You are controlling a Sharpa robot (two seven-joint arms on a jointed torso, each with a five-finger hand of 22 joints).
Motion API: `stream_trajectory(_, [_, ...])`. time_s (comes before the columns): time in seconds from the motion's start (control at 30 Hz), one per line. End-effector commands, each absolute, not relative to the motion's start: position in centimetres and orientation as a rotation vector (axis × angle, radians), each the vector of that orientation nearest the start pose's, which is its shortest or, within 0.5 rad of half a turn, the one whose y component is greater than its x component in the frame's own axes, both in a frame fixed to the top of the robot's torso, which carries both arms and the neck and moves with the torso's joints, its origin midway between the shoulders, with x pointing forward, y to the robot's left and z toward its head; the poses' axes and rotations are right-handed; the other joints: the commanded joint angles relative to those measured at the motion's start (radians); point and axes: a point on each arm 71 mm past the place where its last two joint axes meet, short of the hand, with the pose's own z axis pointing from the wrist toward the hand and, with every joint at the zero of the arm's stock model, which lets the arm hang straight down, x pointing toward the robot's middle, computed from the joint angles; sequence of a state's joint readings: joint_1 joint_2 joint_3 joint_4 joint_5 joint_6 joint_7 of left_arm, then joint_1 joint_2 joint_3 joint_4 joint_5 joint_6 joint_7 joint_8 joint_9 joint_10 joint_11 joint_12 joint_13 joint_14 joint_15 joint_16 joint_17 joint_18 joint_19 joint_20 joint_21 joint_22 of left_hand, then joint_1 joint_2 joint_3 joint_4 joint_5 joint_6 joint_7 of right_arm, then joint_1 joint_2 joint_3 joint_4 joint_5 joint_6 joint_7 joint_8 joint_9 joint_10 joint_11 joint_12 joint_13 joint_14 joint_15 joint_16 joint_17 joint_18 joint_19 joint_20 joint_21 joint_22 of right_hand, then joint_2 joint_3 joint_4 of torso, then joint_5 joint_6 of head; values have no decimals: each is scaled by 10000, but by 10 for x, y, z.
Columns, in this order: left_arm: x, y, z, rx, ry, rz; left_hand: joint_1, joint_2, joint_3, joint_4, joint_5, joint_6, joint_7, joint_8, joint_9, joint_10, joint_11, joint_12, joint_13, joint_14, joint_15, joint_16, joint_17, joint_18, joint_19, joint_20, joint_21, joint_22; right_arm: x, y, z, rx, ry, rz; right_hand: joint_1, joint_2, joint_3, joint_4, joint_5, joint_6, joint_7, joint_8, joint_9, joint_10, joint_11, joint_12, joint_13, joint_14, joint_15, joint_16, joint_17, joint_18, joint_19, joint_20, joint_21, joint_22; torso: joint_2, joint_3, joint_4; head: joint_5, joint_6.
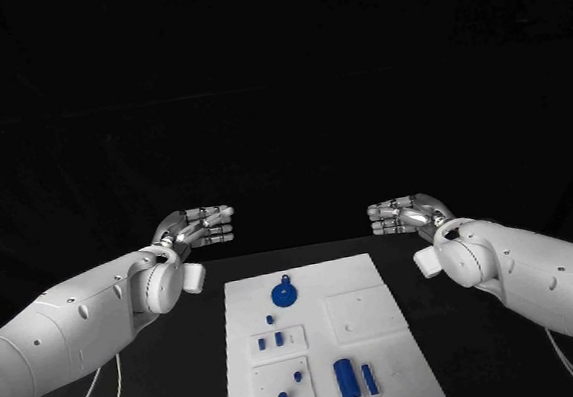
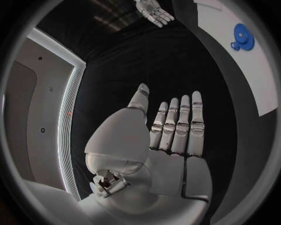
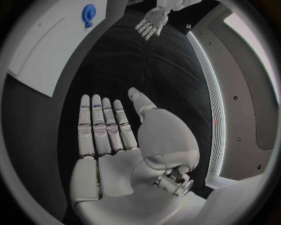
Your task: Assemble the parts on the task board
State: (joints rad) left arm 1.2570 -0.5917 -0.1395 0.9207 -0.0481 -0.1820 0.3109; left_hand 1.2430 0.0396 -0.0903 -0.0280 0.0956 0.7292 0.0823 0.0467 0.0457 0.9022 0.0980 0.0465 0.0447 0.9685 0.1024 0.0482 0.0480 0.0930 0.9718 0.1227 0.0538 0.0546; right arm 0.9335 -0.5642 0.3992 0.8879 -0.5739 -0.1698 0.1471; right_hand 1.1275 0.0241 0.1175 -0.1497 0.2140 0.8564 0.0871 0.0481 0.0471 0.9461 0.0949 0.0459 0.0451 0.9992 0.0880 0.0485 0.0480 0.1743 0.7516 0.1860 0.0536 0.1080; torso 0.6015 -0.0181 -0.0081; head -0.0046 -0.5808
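Both silver hands, left (image 1: 201, 225) and right (image 1: 408, 214), hovered empty with fingers extended at mid-frame above the black counter (image 1: 428, 268), flanking the white rectangular task board (image 1: 387, 386) with small blue parts (image 1: 347, 378) at lower centre.

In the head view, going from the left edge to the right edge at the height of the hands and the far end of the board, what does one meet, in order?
Left hand → round blue part on the task board → right hand.
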Motion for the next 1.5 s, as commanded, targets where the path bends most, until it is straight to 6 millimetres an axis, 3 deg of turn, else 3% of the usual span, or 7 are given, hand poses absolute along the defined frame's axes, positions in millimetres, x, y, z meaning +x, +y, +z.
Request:
stream_trajectory(0.03, [579, 263, -211, -10925, 14493, -12319, -4043, -396, 903, 280, -956, -7292, -823, -467, -457, -9022, -980, -465, -447, -9685, -1024, -482, -480, -930, -9718, -1227, -538, -546, 565, -275, -254, 10717, 14893, 11104, -3668, -241, -1175, 1497, -2140, -8564, -871, -481, -471, -9461, -949, -459, -451, -9992, -880, -485, -480, -1743, -7516, -1860, -536, -1080, -79, 21, 9, 7, -53])
stream_trajectory(0.1, [576, 260, -213, -10971, 14414, -12337, -4671, -396, 903, 280, -956, -7292, -823, -467, -457, -9022, -980, -465, -447, -9685, -1024, -482, -480, -930, -9718, -1227, -538, -546, 563, -272, -251, 10697, 14739, 11222, -4232, -241, -1175, 1497, -2140, -8564, -871, -481, -471, -9461, -949, -459, -451, -9992, -880, -485, -480, -1743, -7516, -1860, -536, -1080, -181, 54, 24, 15, -81])
stream_trajectory(0.13, [574, 258, -214, -11001, 14363, -12348, -4957, -396, 903, 280, -956, -7292, -823, -467, -457, -9022, -980, -465, -447, -9685, -1024, -482, -480, -930, -9718, -1227, -538, -546, 562, -270, -249, 10687, 14641, 11296, -11275, -241, -1175, 1497, -2140, -8564, -871, -481, -471, -9461, -949, -459, -451, -9992, -880, -485, -480, -1743, -7516, -1860, -536, -1080, -247, 76, 34, 20, -100])
stream_trajectory(0.17, [572, 256, -215, -11035, 14304, -12360, -5251, -396, 903, 280, -956, -7292, -823, -467, -457, -9022, -980, -465, -447, -9685, -1024, -482, -480, -930, -9718, -1227, -538, -546, 561, -267, -247, 10679, 14533, 11376, -11275, -241, -1175, 1497, -2140, -8564, -871, -481, -471, -9461, -949, -459, -451, -9992, -880, -485, -480, -1743, -7516, -1860, -536, -1080, -319, 99, 44, 26, -120])
stream_trajectory(0.2, [569, 254, -217, -11072, 14239, -12373, -12430, -396, 903, 280, -956, -7292, -823, -467, -457, -9022, -980, -465, -447, -9685, -1024, -482, -480, -930, -9718, -1227, -538, -546, 560, -265, -245, 10672, 14414, 11465, -11275, -241, -1175, 1497, -2140, -8564, -871, -481, -471, -9461, -949, -459, -451, -9992, -880, -485, -480, -1743, -7516, -1860, -536, -1080, -384, 120, 54, 31, -139])
stream_trajectory(0.87, [470, 196, -226, -12037, 12311, -12325, -12430, -396, 903, 280, -956, -7292, -823, -467, -457, -9022, -980, -465, -447, -9685, -1024, -482, -480, -930, -9718, -1227, -538, -546, 474, -197, -223, 11873, 12209, 12422, -11275, -241, -1175, 1497, -2140, -8564, -871, -481, -471, -9461, -949, -459, -451, -9992, -880, -485, -480, -1743, -7516, -1860, -536, -1080, -573, 181, 81, 46, -192])
stream_trajectory(1.5, [462, 192, -224, -12089, 12178, -12289, -12430, -396, 903, 280, -956, -7292, -823, -467, -457, -9022, -980, -465, -447, -9685, -1024, -482, -480, -930, -9718, -1227, -538, -546, 462, -192, -224, 12089, 12178, 12289, -11275, -241, -1175, 1497, -2140, -8564, -871, -481, -471, -9461, -949, -459, -451, -9992, -880, -485, -480, -1743, -7516, -1860, -536, -1080, -573, 181, 81, 46, -192])
